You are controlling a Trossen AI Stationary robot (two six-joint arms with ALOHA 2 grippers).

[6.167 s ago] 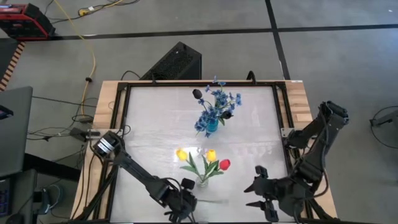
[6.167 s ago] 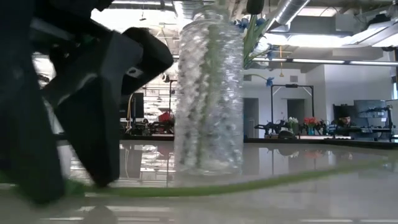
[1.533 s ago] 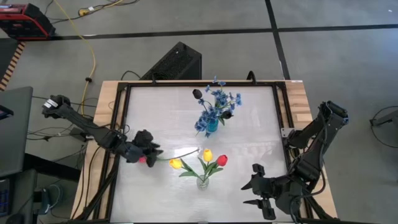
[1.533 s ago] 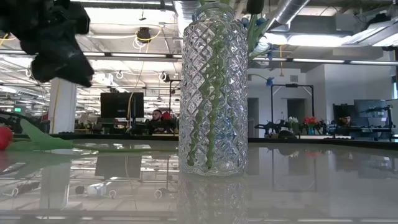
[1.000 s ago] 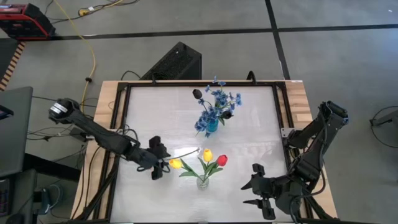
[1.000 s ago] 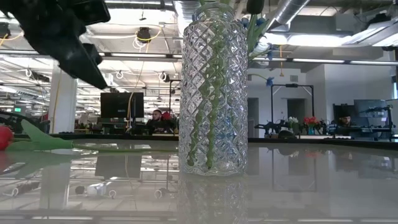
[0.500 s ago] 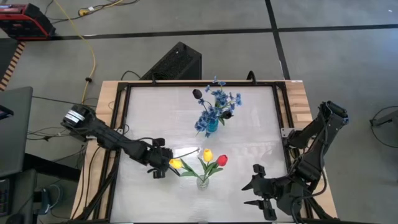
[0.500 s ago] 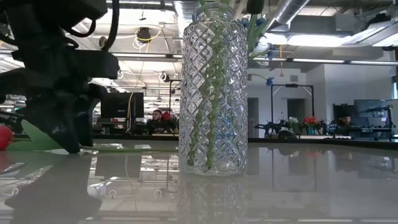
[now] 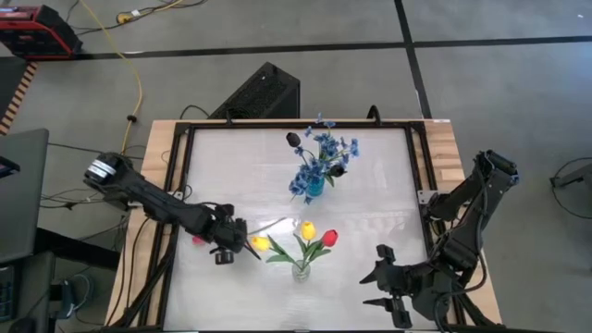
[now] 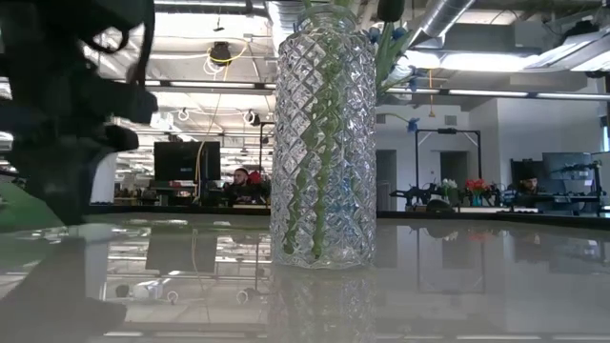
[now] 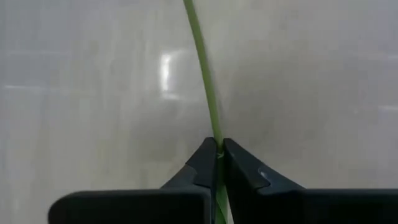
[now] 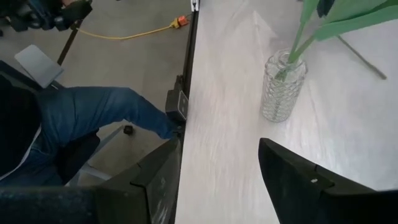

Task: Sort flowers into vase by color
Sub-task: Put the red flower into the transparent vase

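A red tulip (image 9: 197,240) lies on the table's left half, its green stem (image 11: 202,68) running toward the right. My left gripper (image 9: 225,244) is down on it, shut on the stem (image 11: 217,144). A clear cut-glass vase (image 9: 302,270) near the front middle holds yellow tulips (image 9: 312,230) and a red tulip (image 9: 333,239); it also fills the low view (image 10: 319,143). A blue vase (image 9: 314,190) farther back holds blue sprays and dark buds (image 9: 293,140). My right gripper (image 9: 381,282) is open and empty at the front right. My left gripper pinches the thin green stem (image 11: 217,153) between its two fingertips (image 11: 202,163), a little to the right of the red head. The fingers come slanting down from the table's left. The stem runs on ahead of them, low over the table.
Black frame rails (image 9: 176,185) run along the table's edges. A person's leg in blue jeans (image 12: 93,118) shows beside the table in the right wrist view. The tabletop (image 9: 388,185) is bare to the right of the two vases.
My left gripper has come down from above the table onto the lying tulip's stem, then gone a little toward the table's left edge. The tulip's red head has shifted left with it, out of the low view.
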